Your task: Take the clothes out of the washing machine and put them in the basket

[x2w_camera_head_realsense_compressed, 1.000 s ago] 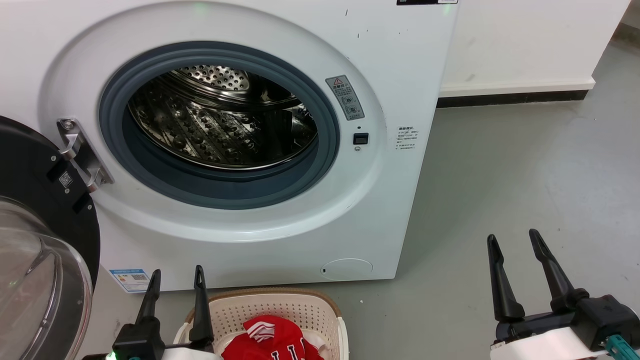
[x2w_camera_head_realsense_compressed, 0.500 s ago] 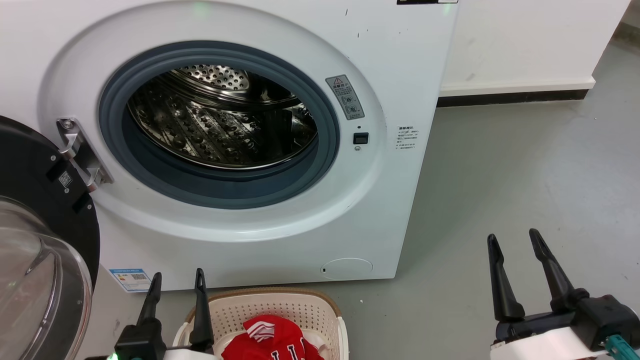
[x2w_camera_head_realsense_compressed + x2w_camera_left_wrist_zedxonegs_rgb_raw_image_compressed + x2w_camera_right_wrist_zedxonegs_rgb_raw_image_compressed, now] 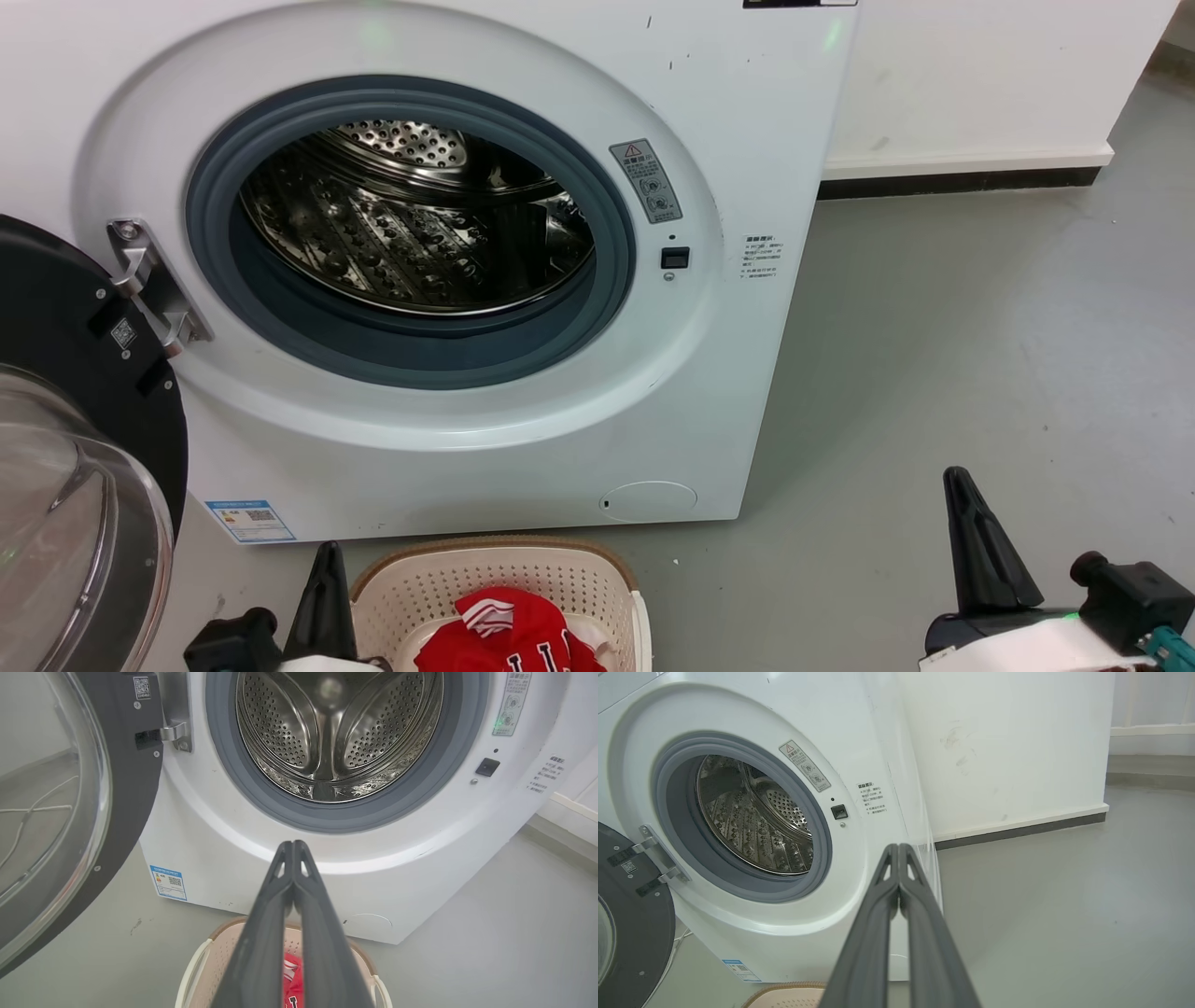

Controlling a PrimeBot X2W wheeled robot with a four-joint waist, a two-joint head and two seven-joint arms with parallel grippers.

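Observation:
The white washing machine (image 3: 485,56) (image 3: 420,858) (image 3: 859,732) stands with its door swung open, and its steel drum (image 3: 411,224) (image 3: 336,732) holds no clothes that I can see. Below it sits the cream basket (image 3: 560,574) (image 3: 205,956) (image 3: 784,996) with a red jersey (image 3: 509,635) (image 3: 292,980) inside. My left gripper (image 3: 327,560) (image 3: 293,845) is shut, empty, at the basket's left rim. My right gripper (image 3: 960,485) (image 3: 898,848) is shut on nothing, over the floor to the right of the machine.
The black-framed glass door (image 3: 65,485) (image 3: 60,802) (image 3: 630,914) hangs open at the left, close to my left arm. Grey floor (image 3: 980,327) stretches to the right, bounded by a white wall with a dark skirting (image 3: 952,182).
Both grippers have gone from open to shut and dropped lower in the head view. The basket, jersey and machine have not moved.

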